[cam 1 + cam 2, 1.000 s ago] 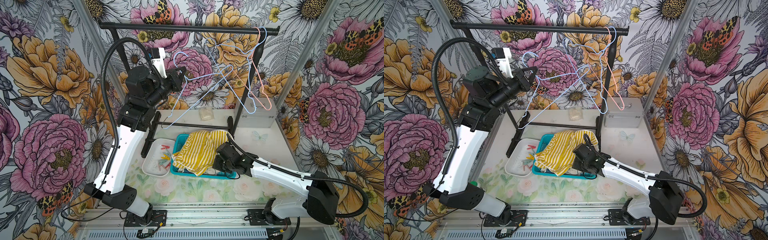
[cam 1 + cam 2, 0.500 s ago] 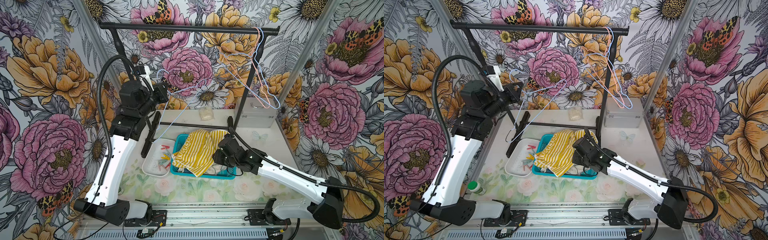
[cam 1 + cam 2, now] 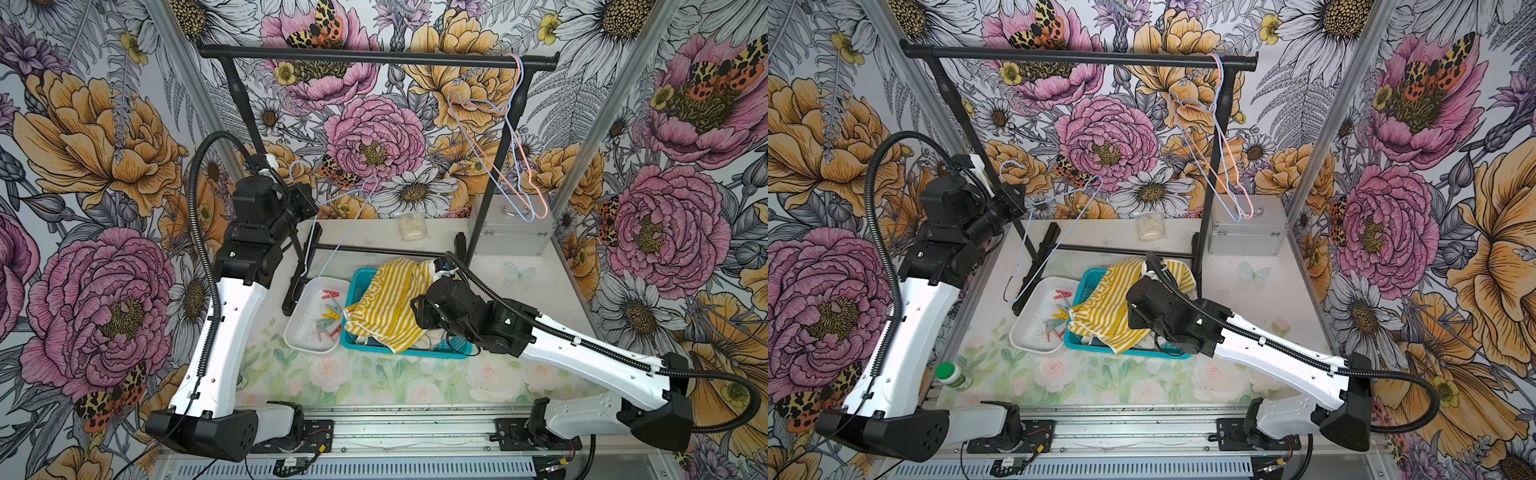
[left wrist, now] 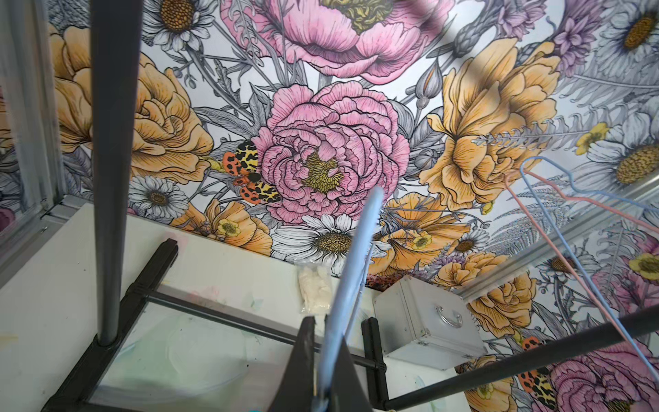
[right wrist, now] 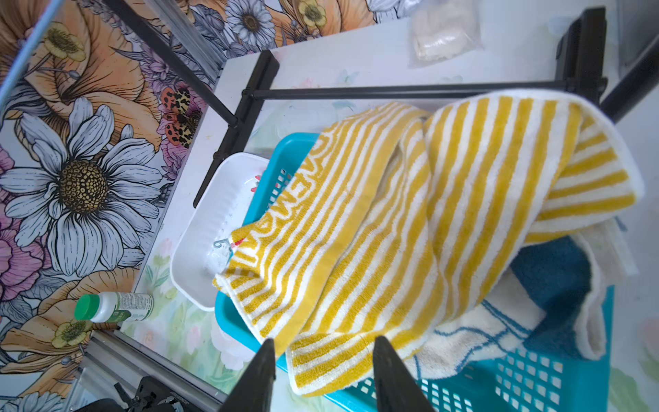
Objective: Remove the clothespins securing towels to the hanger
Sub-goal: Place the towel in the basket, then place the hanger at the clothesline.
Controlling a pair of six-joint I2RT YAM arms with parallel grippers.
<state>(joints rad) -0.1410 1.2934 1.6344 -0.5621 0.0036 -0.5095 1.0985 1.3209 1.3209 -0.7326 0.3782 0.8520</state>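
Swung down off the rail toward the worktop's left edge, the left gripper (image 3: 1017, 199) stays clamped on the bare pale-blue hanger (image 4: 351, 271), while the right gripper (image 5: 324, 340) has parted moderately, empty, over the towels. A yellow-and-white striped towel (image 3: 390, 303) lies crumpled over the teal basket (image 3: 415, 353) mid-worktop, covering a cream, blue-bordered towel (image 5: 481, 331). Red, yellow, mint and pink clothespins (image 3: 328, 316) lie loose in the white tray (image 3: 303, 332) just beside it.

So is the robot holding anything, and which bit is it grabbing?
Its left hand is shut on the blue wire hanger, near the neck just below the hook. Its right hand is open over the striped towel, holding nothing.
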